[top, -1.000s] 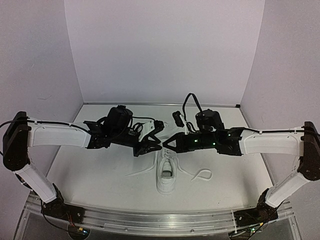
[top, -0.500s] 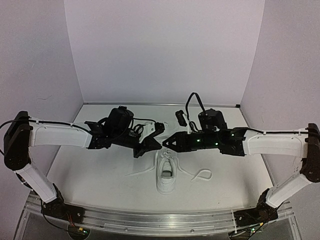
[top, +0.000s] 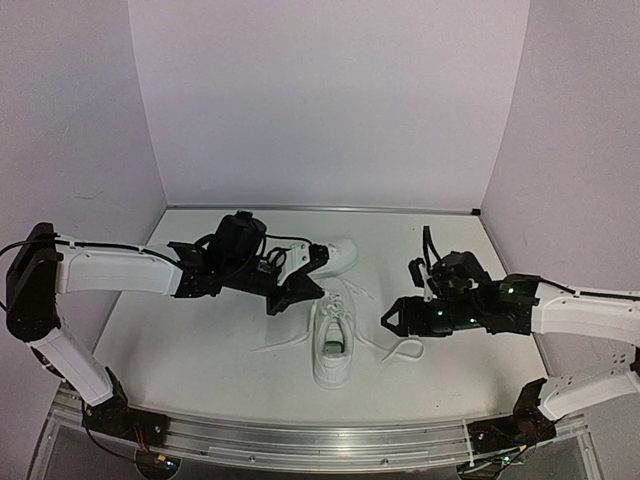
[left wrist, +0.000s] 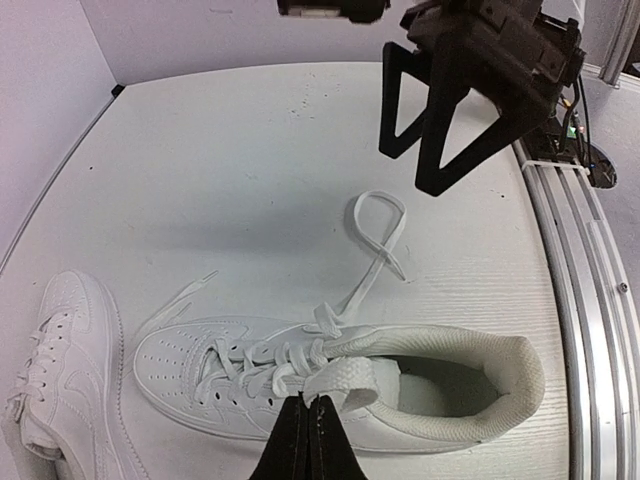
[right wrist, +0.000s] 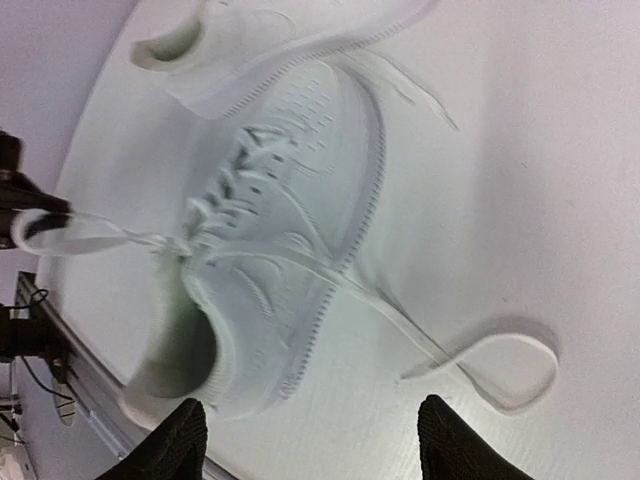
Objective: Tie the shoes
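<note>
One white shoe (top: 333, 345) lies mid-table with its toe pointing away from the arms; in the left wrist view this shoe (left wrist: 400, 385) lies on its sole, opening to the right. My left gripper (top: 312, 293) is shut on a loop of its lace (left wrist: 352, 382) just above the tongue, as the left gripper (left wrist: 306, 412) shows in its own view. My right gripper (top: 390, 318) hangs open to the shoe's right, over a loose lace loop (top: 405, 350) lying on the table. Between the open right gripper (right wrist: 315, 445) fingers is bare table. The other shoe (top: 335, 257) lies behind.
The white table (top: 200, 340) is walled at the back and both sides. A metal rail (top: 300, 440) runs along the near edge. A lace end (top: 275, 345) trails left of the near shoe.
My right gripper has opened and drawn back to the right and nearer, away from the shoe. My left gripper has shut on the lace loop and stayed in place.
</note>
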You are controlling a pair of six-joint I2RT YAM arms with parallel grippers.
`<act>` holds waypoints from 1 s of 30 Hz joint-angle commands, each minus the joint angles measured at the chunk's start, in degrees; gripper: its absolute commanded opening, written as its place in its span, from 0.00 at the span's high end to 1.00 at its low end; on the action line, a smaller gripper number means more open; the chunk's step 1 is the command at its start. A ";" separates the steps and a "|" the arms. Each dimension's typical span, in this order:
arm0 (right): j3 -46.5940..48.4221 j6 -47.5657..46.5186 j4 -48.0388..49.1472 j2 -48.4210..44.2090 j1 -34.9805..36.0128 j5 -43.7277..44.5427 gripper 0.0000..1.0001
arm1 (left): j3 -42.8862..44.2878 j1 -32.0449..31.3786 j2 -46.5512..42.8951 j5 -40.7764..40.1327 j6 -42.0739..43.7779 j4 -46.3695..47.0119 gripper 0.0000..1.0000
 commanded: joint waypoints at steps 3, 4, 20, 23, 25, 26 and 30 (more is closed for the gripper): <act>1.52 2.71 -6.29 7.31 0.01 9.83 0.31 | 3.30 -1.04 -1.89 0.51 1.86 -1.61 1.00; 2.80 2.21 -7.22 8.55 0.01 11.44 0.32 | 3.19 -1.11 -1.97 0.45 2.03 -1.61 1.00; 11.60 -8.31 -12.47 24.20 -1.02 14.07 0.46 | 2.84 -1.21 -2.38 1.85 4.19 -1.96 1.00; 11.08 -9.04 -12.54 23.98 -1.02 13.78 0.46 | 2.84 -1.21 -2.32 1.93 4.11 -1.96 1.00; 10.75 -9.41 -12.55 24.16 -1.55 13.42 0.46 | 2.79 -1.21 -2.15 1.94 4.10 -1.96 1.00; 10.64 -9.71 -12.39 24.51 -1.81 12.83 0.47 | 2.79 -1.21 -2.07 1.97 4.12 -1.96 1.00; 10.95 -9.95 -11.11 25.95 -2.03 10.08 0.50 | 2.94 -1.21 -1.81 1.86 4.05 -1.96 1.00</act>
